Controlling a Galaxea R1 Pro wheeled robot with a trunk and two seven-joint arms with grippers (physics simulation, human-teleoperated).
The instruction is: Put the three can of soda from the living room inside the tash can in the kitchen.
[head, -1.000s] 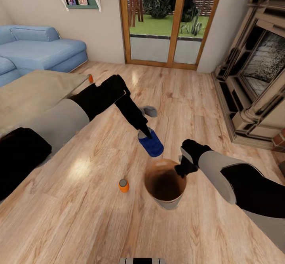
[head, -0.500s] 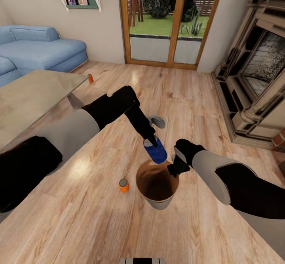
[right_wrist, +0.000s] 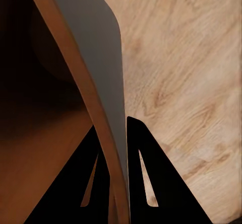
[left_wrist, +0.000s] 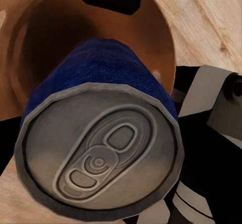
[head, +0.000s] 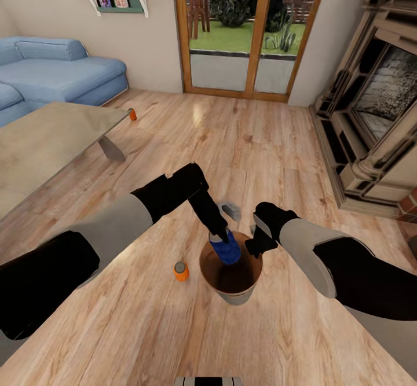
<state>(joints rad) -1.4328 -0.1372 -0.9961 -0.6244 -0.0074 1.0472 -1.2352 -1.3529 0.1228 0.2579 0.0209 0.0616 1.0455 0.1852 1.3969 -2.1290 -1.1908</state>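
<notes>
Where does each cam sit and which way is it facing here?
Head view: on the head, looking forward and down at the wood floor; both arms, left gripper holding the dark blue soda can over the trash can.
Left wrist view: along the fingers, onto the can's grey top, bucket below.
Right wrist view: along the right gripper, clamped on the bucket's rim.
Shared: the trash can appears in all three.

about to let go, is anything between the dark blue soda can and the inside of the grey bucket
Nothing visible. The left gripper holds the dark blue soda can over the grey bucket's open tan-brown mouth; the right gripper pinches only the rim.
</notes>
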